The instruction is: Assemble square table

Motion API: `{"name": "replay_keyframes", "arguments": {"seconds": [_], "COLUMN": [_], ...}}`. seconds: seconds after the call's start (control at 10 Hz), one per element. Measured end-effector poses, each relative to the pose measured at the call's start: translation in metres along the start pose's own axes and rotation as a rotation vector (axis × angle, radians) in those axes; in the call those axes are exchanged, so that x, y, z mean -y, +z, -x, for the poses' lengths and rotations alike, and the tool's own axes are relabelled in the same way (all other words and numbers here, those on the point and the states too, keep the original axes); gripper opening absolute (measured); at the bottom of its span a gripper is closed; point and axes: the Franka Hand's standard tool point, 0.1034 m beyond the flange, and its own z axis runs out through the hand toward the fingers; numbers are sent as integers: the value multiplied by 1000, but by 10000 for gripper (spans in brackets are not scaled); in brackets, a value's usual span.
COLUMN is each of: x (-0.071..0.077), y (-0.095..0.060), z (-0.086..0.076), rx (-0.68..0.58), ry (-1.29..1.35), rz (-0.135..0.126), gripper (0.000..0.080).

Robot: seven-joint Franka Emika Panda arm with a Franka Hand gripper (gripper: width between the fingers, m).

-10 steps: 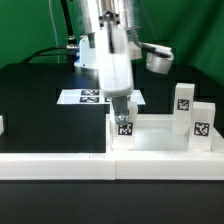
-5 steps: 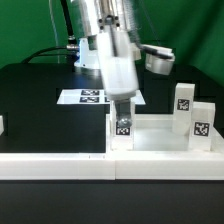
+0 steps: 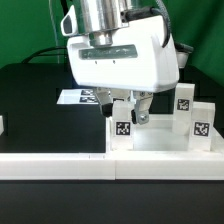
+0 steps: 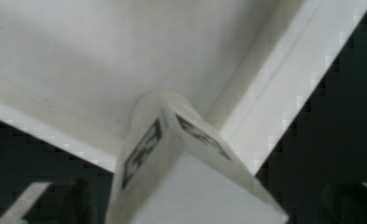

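White plastic runs along the surface's near edge as a long rail (image 3: 60, 163); just behind it, toward the exterior view's right, sits the tabletop (image 3: 160, 140), a square tray with a raised rim, lying flat; at its near corner on the exterior view's left a short tag-marked leg (image 3: 123, 130) stands upright, its long axis vertical, its tag facing the camera; two more legs (image 3: 193, 115) stand upright at the tray's side on the exterior view's right, touching or just beside its rim, which of the two I cannot tell; directly above the first leg hangs the claw (image 3: 130, 103), its fingers spread wide apart with the leg's top between them, one dark fingertip (image 3: 143, 118) showing just beside the leg's top; the wrist view looks straight down on that leg (image 4: 183, 165), its edge pointing up at the lens with the tray's pale floor and rim around it, so the leg lies straight below the claw and centred; whether the leg is fully seated in the corner cannot be told; farther back, the marker board (image 3: 78, 97) lies flat on the black surface (image 3: 30, 100), well apart from the tray; any further work on this leg would, in my judgement, turn on rotation about its upright axis.
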Motion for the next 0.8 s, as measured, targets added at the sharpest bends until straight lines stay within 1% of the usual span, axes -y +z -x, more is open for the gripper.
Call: {"name": "replay_keyframes", "arguments": {"seconds": [0.1,0.2,0.4,0.5,0.6,0.7,0.8], "x": [0,1,-1,-2,-2,-2,-2], "y": [0,0,3,4,4,4,4], "z": [3,5,6,7,7,7,7], "rx": [-8,-20,-25,-21,-22,-22,-22], "ry": [-193,-371,-625,-709,-689,-674,-675], "rz": [52,76,93,99,97,97,97], "gripper": [649,649,649,649,649,558,367]}}
